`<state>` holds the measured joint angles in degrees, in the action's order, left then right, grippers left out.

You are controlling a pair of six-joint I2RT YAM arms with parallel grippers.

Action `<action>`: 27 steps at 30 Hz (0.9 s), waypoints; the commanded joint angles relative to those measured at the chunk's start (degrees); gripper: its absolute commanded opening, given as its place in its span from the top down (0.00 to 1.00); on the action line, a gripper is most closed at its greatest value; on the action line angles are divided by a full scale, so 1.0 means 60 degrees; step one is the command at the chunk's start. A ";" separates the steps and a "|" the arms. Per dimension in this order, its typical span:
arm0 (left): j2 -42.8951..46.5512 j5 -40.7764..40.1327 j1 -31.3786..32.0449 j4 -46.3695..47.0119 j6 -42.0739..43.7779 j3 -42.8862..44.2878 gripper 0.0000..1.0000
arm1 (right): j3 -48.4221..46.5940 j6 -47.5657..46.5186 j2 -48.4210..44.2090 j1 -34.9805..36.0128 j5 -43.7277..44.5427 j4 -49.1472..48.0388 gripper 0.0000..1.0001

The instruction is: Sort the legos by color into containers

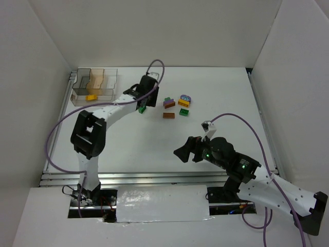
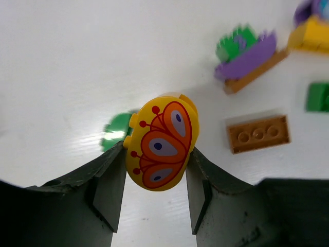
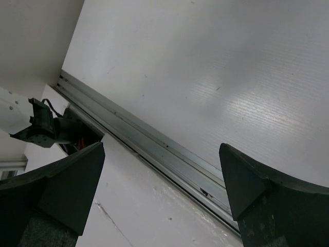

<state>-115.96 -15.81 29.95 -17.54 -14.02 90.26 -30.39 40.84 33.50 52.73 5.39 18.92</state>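
Note:
My left gripper (image 2: 157, 150) is shut on a round yellow lego (image 2: 160, 143) printed with an orange wing pattern, and holds it above the table. A green lego (image 2: 115, 131) lies on the table just beyond it. In the top view the left gripper (image 1: 145, 101) hangs left of the lego cluster: a purple, green and brown stack (image 1: 168, 103), a yellow brick (image 1: 183, 103), a purple piece (image 1: 186, 96), a green brick (image 1: 183, 112) and a brown brick (image 1: 168, 115). The clear container tray (image 1: 82, 78) stands at the back left with a yellow brick (image 1: 91, 96) inside. My right gripper (image 1: 182, 153) is open and empty.
The right wrist view shows only bare table, the metal rail (image 3: 154, 149) at the near edge and the left arm's base (image 3: 43, 128). White walls enclose the table. A purple cable (image 1: 154, 67) loops over the left arm.

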 commanded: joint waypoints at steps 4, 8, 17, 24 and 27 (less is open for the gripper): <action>0.1865 -0.1288 -0.1706 0.0186 -0.1396 0.0922 1.00 | 0.0070 -0.0141 -0.0279 -0.0028 -0.0091 -0.0018 0.00; 0.1910 -0.1451 -0.3085 -0.0633 -0.2714 0.1304 1.00 | 0.0173 -0.0229 -0.0455 -0.0029 -0.0122 0.0070 0.00; 0.1398 -0.1628 -0.5312 -0.0445 -0.5088 0.0675 1.00 | 0.0407 -0.0361 -0.0851 -0.0029 -0.0210 0.0391 0.00; 0.0724 -0.0733 -0.6266 -0.0385 -0.6099 0.0587 0.98 | 0.0480 -0.0420 -0.1085 -0.0029 -0.0385 0.0656 0.00; 0.0738 -0.0603 -0.6340 0.0152 -0.6262 0.0061 0.95 | 0.0553 -0.0434 -0.1115 -0.0029 -0.0327 0.0524 0.00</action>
<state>-111.59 -21.12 -8.01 -19.49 -48.25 91.94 -27.57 39.11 27.53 52.73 3.62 22.41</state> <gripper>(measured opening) 0.566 0.996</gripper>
